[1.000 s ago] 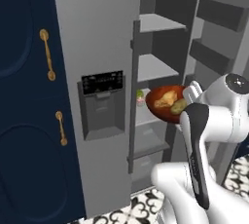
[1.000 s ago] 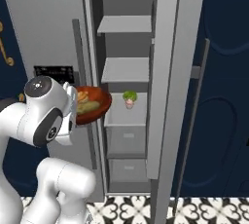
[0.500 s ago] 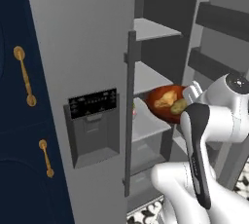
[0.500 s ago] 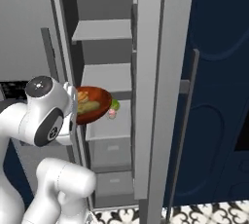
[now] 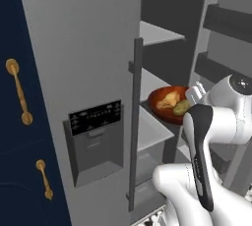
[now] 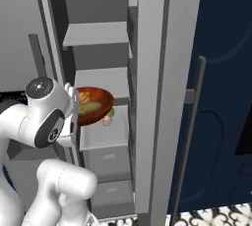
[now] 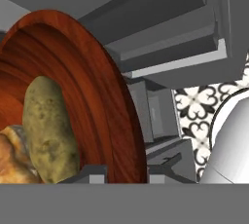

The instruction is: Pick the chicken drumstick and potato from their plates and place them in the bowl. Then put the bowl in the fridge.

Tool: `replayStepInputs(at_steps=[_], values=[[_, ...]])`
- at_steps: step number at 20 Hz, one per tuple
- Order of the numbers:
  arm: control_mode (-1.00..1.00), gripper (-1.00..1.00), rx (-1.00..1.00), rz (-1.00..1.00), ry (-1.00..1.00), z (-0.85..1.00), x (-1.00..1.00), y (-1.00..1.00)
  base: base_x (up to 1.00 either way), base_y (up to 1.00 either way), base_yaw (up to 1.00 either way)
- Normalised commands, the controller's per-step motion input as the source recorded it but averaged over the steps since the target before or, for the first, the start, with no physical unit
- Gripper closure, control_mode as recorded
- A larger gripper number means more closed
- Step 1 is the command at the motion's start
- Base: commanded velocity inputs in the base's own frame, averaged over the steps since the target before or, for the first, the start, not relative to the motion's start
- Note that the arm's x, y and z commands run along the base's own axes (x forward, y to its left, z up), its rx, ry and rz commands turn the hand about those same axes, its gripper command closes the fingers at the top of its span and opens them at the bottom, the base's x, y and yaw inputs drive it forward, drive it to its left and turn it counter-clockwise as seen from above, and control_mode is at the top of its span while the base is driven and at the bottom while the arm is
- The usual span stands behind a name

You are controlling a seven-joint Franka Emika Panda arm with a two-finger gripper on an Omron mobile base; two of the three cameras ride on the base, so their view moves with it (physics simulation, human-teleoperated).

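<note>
Because the whole picture has slid sideways in both base views over the last second, with the tall grey stainless-steel fridge (image 5: 88,72) now larger and nearer, it is the base that has driven in, not the things that moved; the bowl sits against the arm as it did before. I judge this the last leg: both foods are loaded and only the placing on a shelf remains. Nearest, at the bottom centre of the hand view, the end effector (image 7: 126,173) is clamped on the rim of the round, deep, glossy reddish-brown bowl (image 7: 104,106), one finger on each side of the wall. Inside it, at lower left of that frame, the smooth olive-tan oval potato (image 7: 50,128) lies with its long axis running up the frame, just beside the lumpy golden-brown chicken drumstick (image 7: 12,152), whose taper I cannot make out. Beyond, in the right base view, the bowl hangs at mid-left before the fridge's pale middle shelf (image 6: 106,77).
</note>
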Motion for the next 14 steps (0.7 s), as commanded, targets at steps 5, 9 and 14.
replayStepInputs(at_steps=[5,9,14], values=[[1.00,1.00,0.00,0.00,0.00,0.00,0.00,0.00,0.49,-0.09,0.04],[1.00,1.00,0.00,0.00,0.00,0.00,0.00,0.00,0.21,-0.36,0.19],[1.00,1.00,0.00,0.00,0.00,0.00,0.00,0.00,0.16,-0.23,0.15]])
